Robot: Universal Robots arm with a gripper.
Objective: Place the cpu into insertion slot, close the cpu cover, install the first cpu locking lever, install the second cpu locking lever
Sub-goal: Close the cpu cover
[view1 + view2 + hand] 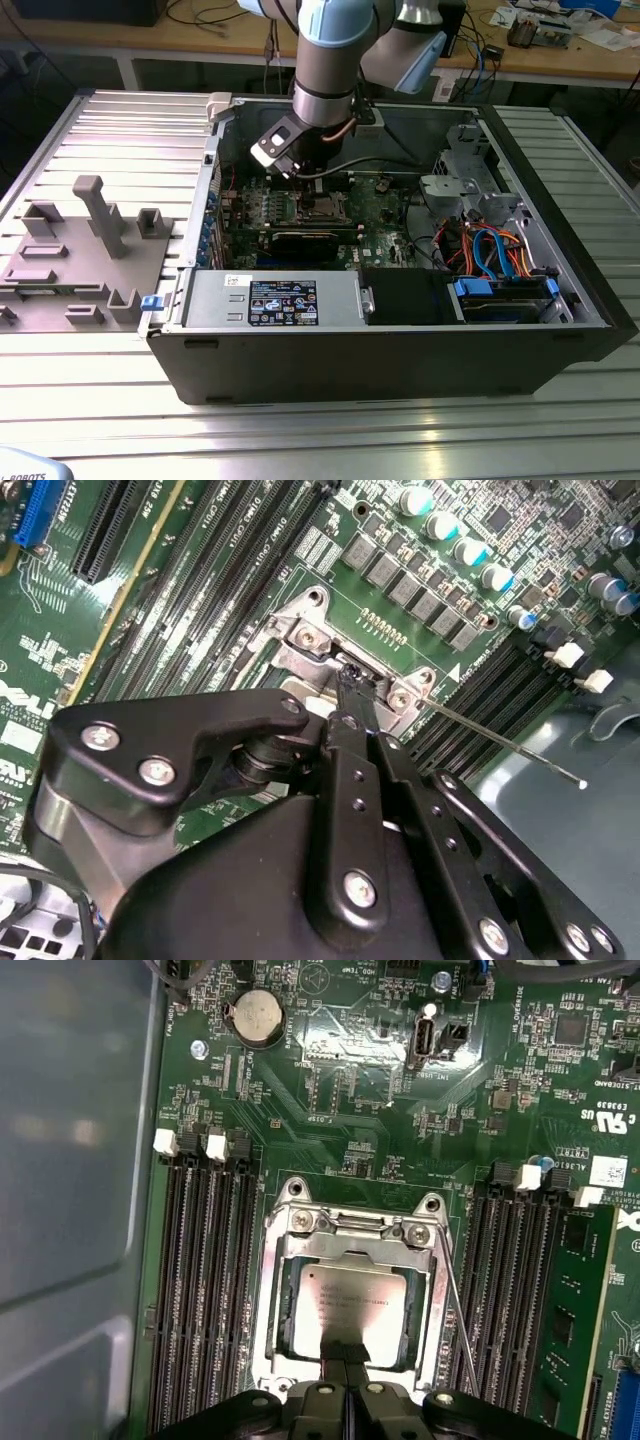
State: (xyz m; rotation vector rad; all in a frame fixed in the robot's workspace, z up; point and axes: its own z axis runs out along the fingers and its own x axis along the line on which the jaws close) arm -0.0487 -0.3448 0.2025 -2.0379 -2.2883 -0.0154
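Note:
The cpu [350, 1295], a dull silver square, lies in the insertion slot [268, 1312] on the green board. The cpu cover [352, 1243], a silver frame, is folded down flat around it, and the chip shows through its window. My gripper [347, 1348] is shut with its two black fingers pressed together, tips low over the chip's edge. In the second wrist view the gripper [350, 673] points at the socket's silver end plate [303, 638]. A thin wire locking lever [505, 742] sticks out free beside the socket, also seen as the lever [458, 1332]. In the exterior view the gripper [310, 185] hangs over the socket [322, 208].
Long black memory slots [205, 1290] flank the socket on both sides. A coin battery [254, 1013] and the grey case wall [70, 1160] lie close by. The open case holds a black card [300, 240], a power supply [280, 300] and a drive cage with cables [490, 250]. Grey fixtures [90, 240] stand at the exterior view's left.

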